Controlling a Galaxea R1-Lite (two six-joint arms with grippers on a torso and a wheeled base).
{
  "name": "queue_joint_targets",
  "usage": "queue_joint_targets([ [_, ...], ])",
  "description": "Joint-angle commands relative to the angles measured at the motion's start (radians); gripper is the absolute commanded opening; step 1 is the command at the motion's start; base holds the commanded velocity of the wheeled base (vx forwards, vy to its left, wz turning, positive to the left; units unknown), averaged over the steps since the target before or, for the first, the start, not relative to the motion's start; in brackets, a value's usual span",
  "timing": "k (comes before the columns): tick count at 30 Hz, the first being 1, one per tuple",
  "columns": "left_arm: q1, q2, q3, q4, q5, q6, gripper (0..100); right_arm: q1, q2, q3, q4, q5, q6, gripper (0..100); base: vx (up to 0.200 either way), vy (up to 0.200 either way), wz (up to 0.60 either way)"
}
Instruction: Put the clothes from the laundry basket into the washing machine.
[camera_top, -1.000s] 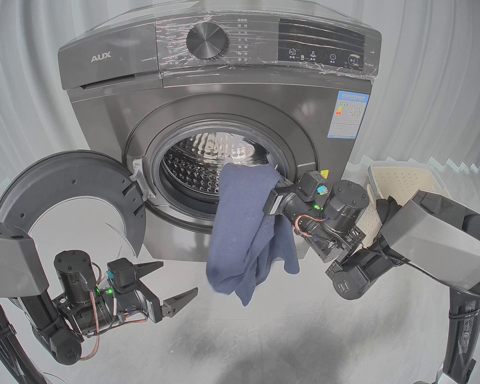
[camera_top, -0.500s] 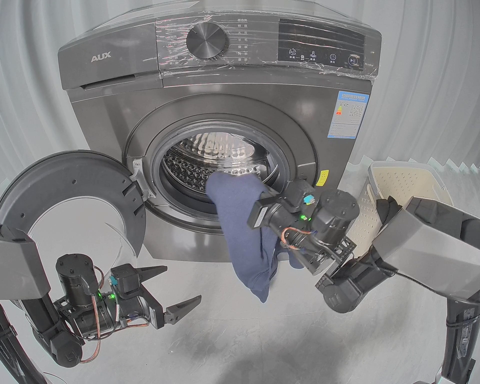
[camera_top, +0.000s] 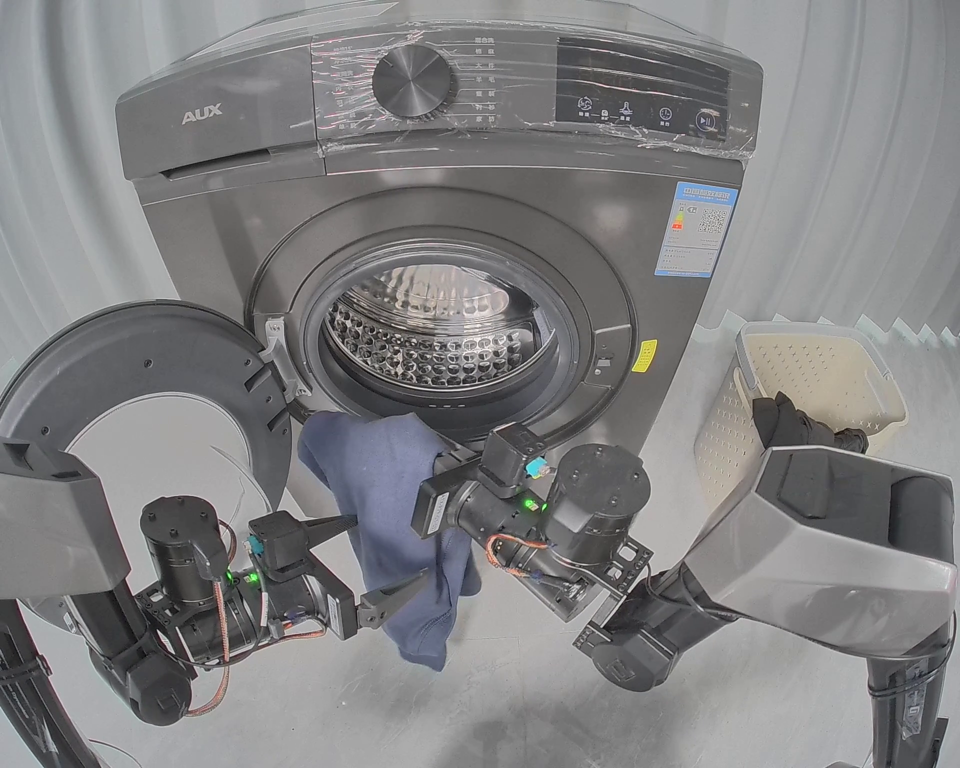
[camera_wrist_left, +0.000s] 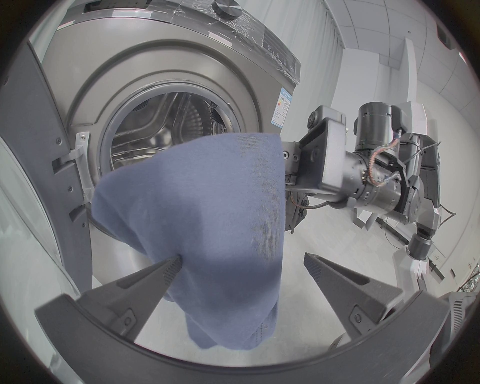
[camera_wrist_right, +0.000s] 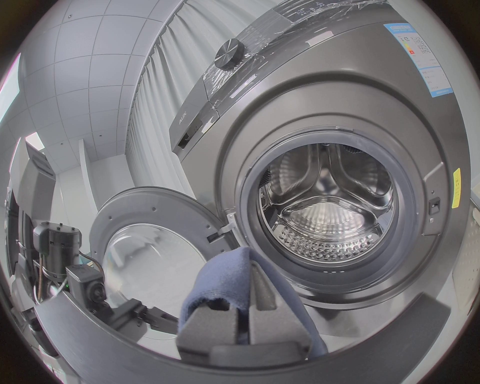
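**Drum mouth open, cloth hanging low in front**

The washing machine's round opening (camera_top: 440, 330) gapes wide, with room to pass straight in. Its door (camera_top: 140, 390) is swung fully out on the robot's left and walls off that side. Just below the opening's rim, the blue garment (camera_top: 385, 480) hangs from the closed right claw (camera_top: 425, 500), just beyond the spread fingertips of the left claw (camera_top: 385, 555). The laundry basket (camera_top: 850, 350) flanks the machine's right.

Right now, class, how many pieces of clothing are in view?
2: a blue garment in the right claw, before the washing machine; a dark garment in the laundry basket. More may hide underneath.
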Motion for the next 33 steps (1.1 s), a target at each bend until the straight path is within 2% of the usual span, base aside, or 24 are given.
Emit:
queue_joint_targets([
  [1, -0.01, 0.032, -0.025, 0.0, 0.002, -0.004, 100, 0.024, 0.005, 0.003, -0.009, -0.001, 0.002, 0, 0.0, 0.0, 0.0],
  [6, 0.004, 0.048, -0.055, 0.0, 0.011, -0.01, 100, 0.047, -0.003, 0.007, -0.012, -0.001, 0.008, 0, 0.0, 0.0, 0.0],
  [8, 0.011, 0.058, -0.081, -0.002, 0.022, -0.022, 100, 0.056, -0.004, 0.009, -0.012, -0.002, 0.01, 0, 0.0, 0.0, 0.0],
  [11, 0.02, 0.064, -0.101, -0.002, 0.043, -0.024, 100, 0.062, -0.004, 0.012, -0.014, -0.004, 0.011, 0, 0.0, 0.0, 0.0],
  [12, 0.023, 0.07, -0.104, -0.002, 0.045, -0.024, 100, 0.067, -0.006, 0.018, -0.016, -0.027, 0.013, 0, 0.0, 0.0, 0.0],
  [14, 0.027, 0.079, -0.115, -0.003, 0.053, -0.024, 100, 0.072, -0.007, 0.024, -0.016, -0.038, 0.019, 0, 0.0, 0.0, 0.0],
  [20, 0.031, 0.113, -0.158, -0.003, 0.088, -0.05, 100, 0.087, -0.024, 0.035, -0.016, -0.041, 0.021, 0, 0.0, 0.0, 0.0],
  [26, 0.033, 0.114, -0.175, -0.003, 0.096, -0.056, 100, 0.087, -0.03, 0.047, -0.016, -0.044, 0.025, 0, 0.0, 0.0, 0.0],
  [27, 0.033, 0.114, -0.175, -0.003, 0.096, -0.058, 0, 0.087, -0.03, 0.047, -0.016, -0.044, 0.025, 0, 0.0, 0.0, 0.0],
  [32, 0.043, 0.11, -0.206, -0.005, 0.119, -0.079, 0, 0.081, -0.03, 0.05, -0.016, -0.047, 0.033, 0, 0.0, 0.0, 0.0],
  [33, 0.048, 0.107, -0.221, -0.005, 0.132, -0.093, 0, 0.078, -0.032, 0.059, -0.016, -0.047, 0.034, 0, 0.0, 0.0, 0.0],
])
